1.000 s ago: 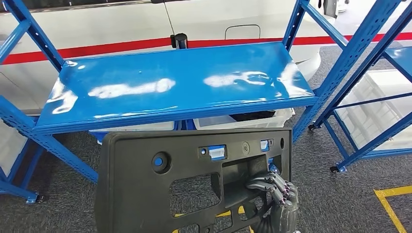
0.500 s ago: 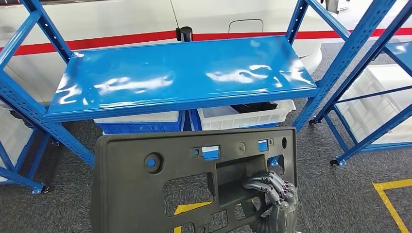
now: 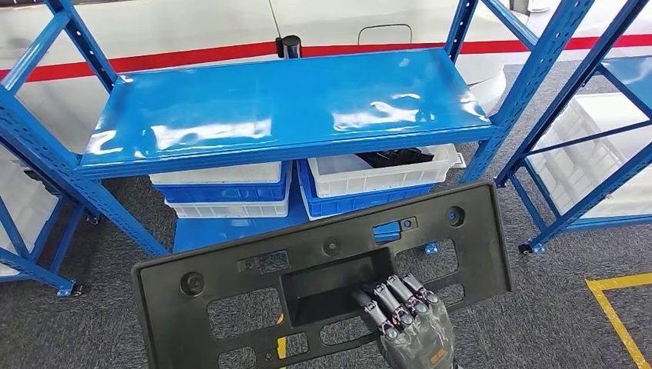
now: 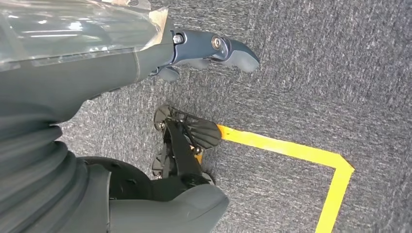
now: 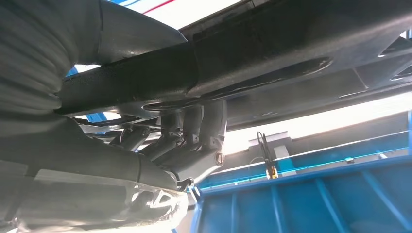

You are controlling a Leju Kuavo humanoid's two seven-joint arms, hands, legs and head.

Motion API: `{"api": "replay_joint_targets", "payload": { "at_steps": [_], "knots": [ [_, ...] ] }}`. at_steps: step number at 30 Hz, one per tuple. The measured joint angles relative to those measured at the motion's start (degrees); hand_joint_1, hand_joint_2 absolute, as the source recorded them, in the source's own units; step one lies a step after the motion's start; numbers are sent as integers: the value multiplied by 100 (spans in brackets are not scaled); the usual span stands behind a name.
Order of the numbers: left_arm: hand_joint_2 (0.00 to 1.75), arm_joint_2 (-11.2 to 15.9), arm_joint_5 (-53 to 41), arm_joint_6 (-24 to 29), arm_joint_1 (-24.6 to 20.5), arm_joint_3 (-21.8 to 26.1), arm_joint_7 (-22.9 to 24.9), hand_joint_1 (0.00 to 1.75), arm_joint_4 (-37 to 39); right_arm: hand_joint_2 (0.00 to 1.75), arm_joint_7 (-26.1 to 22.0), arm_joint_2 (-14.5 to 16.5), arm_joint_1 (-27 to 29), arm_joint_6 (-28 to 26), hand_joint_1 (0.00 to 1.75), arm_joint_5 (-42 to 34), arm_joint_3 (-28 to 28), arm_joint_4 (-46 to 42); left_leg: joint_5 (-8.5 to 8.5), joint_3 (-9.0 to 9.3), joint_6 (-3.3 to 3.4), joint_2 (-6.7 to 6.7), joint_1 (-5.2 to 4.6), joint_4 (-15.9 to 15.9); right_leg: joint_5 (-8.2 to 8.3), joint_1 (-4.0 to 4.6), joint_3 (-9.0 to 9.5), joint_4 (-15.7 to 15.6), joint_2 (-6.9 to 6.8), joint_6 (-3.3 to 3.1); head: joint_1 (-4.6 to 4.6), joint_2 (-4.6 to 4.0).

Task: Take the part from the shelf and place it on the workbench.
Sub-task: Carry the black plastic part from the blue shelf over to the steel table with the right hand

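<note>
One right hand [image 3: 411, 327] grips the black part [image 3: 254, 296], clear of the shelf [image 3: 284, 108] edge.

Light: bright, from overhead
Glare: white patches on the glossy blue metal shelf board [image 3: 284, 108]
Right wrist view: backlit, foreground dark

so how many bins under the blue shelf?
5: white bin atop a blue bin atop a white bin at left, white bin atop a blue bin at right. More may be hidden behind.
</note>
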Motion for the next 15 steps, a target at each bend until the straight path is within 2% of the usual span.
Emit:
{"api": "replay_joint_targets", "payload": {
  "at_steps": [2,4,5,6,8,9,10,11,12,14,15],
  "knots": [
    [175,-2,1,0,1,0,-2,0,0,175,28,20,18,-2,175,44,-28,-25,3,-16,56,-3,-25,-72,52,10,-45,2,0,85,4,0],
    [175,-9,3,0,-4,0,-8,0,0,175,185,14,22,-3,175,238,-36,-52,65,-69,169,22,-19,-126,-20,11,-145,107,4,131,10,0],
    [175,-12,5,0,-7,1,-17,0,0,175,323,-7,14,-3,175,376,-28,-62,112,-106,238,34,-13,-150,-157,10,-237,293,7,124,20,0],
    [175,-13,9,-2,-9,1,-31,0,0,175,490,-44,2,-4,175,503,-17,-69,154,-150,288,46,-14,-159,-360,1,-362,603,8,99,27,-1],
    [175,-11,16,-10,-8,2,-59,0,0,175,795,-145,-35,-4,175,643,10,-70,228,-253,337,57,-35,-155,-729,-7,-607,1337,10,77,40,-1],
    [175,-11,19,-15,-6,2,-68,0,0,175,910,-204,-57,-4,175,674,26,-69,266,-304,338,64,-43,-152,-802,-9,-649,1561,9,102,40,-1],
    [175,-13,20,-20,-4,2,-73,0,0,175,990,-259,-81,-4,175,691,46,-68,301,-350,331,67,-48,-147,-775,-10,-587,1573,9,147,41,-1],
    [175,-14,20,-24,-4,2,-75,0,0,175,1058,-315,-105,-4,175,703,72,-68,333,-388,320,69,-50,-143,-674,-10,-413,1360,9,198,40,-1],
    [175,-16,19,-27,-4,2,-76,0,0,175,1118,-367,-132,-4,175,711,99,-69,362,-418,304,69,-50,-137,-542,-12,-140,954,8,240,41,-1],
    [175,-20,18,-33,-6,2,-79,0,0,175,1212,-458,-190,-4,175,715,154,-72,416,-470,253,68,-67,-122,-378,7,370,135,12,241,39,-1],
    [175,-21,17,-35,-6,2,-81,0,0,175,1242,-494,-212,-4,175,714,179,-74,445,-488,221,69,-74,-111,-349,22,484,-95,17,217,39,-1]
  ]
}}
